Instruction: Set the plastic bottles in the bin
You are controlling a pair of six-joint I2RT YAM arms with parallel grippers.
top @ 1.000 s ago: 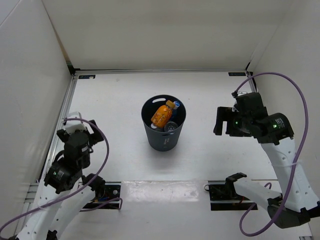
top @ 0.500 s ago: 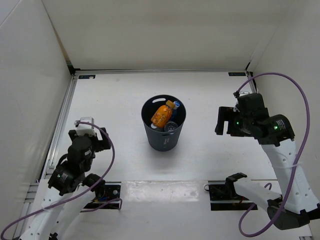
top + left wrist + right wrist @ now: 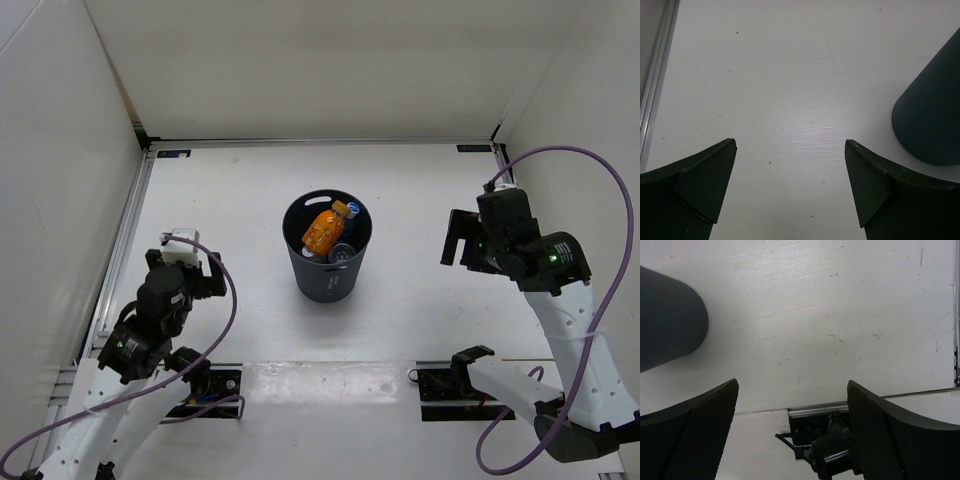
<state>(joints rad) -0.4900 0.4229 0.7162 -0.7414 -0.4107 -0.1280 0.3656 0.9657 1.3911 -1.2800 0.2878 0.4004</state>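
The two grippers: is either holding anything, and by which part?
Nothing is held: the left gripper and right gripper are both open and empty.

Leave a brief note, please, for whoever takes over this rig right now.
Left gripper: open, empty, over bare table left of the bin.
Right gripper: open, empty, to the bin's right.
Orange bottle lies in the bin atop clear bottles; their count is hidden.
Done: no bottle shows on the table.
Left: probably nothing; check the bin's contents.
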